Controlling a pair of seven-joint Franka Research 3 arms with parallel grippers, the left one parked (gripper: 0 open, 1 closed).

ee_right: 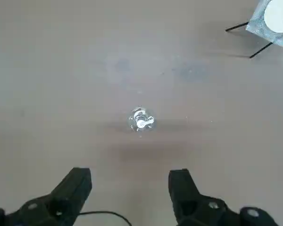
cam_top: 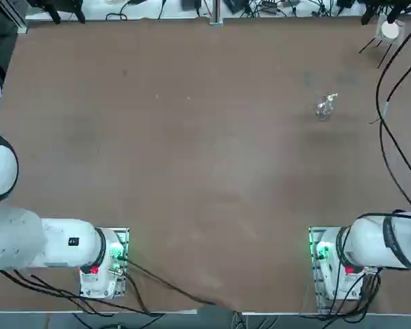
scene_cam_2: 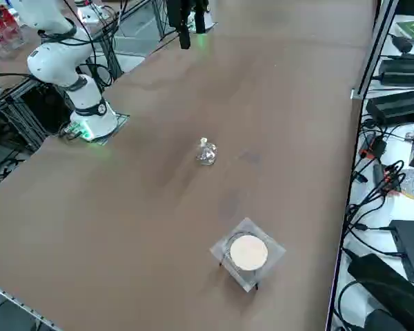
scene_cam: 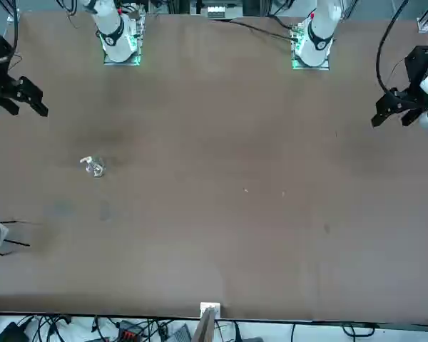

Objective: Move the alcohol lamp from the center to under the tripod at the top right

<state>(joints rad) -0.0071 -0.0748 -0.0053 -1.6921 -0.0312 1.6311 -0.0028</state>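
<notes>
The alcohol lamp (cam_top: 325, 106), a tiny clear glass lamp with a whitish cap, stands upright on the brown table (cam_top: 192, 151) right of centre; it also shows as a glint (scene_cam: 93, 166) (scene_cam_2: 205, 152). The tripod (cam_top: 389, 31), with thin dark legs and a round whitish top, stands at the far right corner (scene_cam_2: 248, 252) (ee_right: 273, 19), apart from the lamp. My right gripper (ee_right: 129, 175) hangs open high above the table, with the lamp (ee_right: 141, 121) below and ahead of its fingers. It holds nothing. Seen from the front, the gripper (scene_cam: 20, 105) is at the table's edge.
Black cables (cam_top: 390, 130) hang over the table's right side near the tripod. The right arm's base (cam_top: 329, 264) is at the near edge. Electronics and cable clutter (scene_cam_2: 393, 207) lie beyond the table's far edge.
</notes>
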